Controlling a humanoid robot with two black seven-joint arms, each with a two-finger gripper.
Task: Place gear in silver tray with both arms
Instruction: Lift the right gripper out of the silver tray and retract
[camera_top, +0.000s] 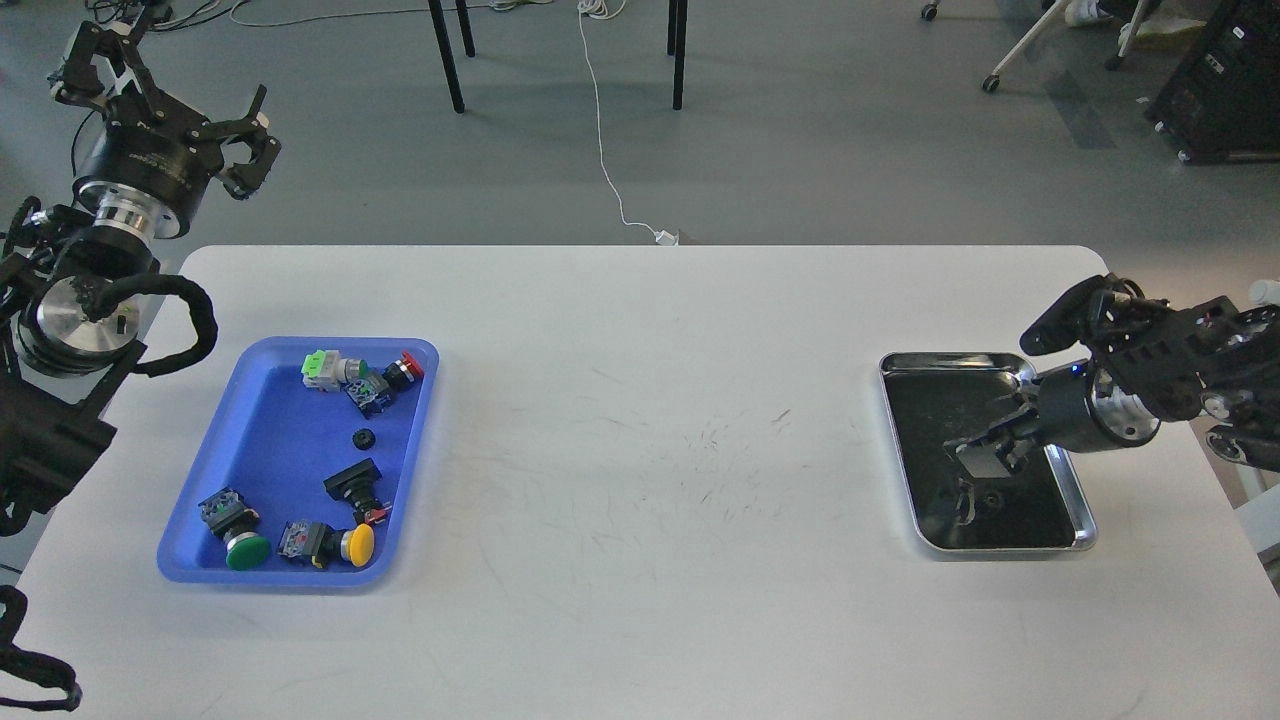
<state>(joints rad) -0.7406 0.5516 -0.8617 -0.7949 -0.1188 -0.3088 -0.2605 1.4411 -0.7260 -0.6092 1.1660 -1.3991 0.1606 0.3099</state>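
The silver tray (1070, 485) lies at the table's right side. My right gripper (985, 452) hangs a little above its dark bottom, fingers pointing left and slightly spread, with nothing between them. A small dark round piece (990, 497), which looks like a gear, lies on the tray bottom just below the fingers, next to a dark reflection. Another small black gear (363, 438) lies in the blue tray (262, 430) at the left. My left gripper (165, 95) is open and empty, raised beyond the table's far left corner.
The blue tray also holds several push-button switches: green (246, 551), yellow (358, 544), red (408, 367), and a black one (355, 485). Chair and table legs stand on the floor beyond the far edge.
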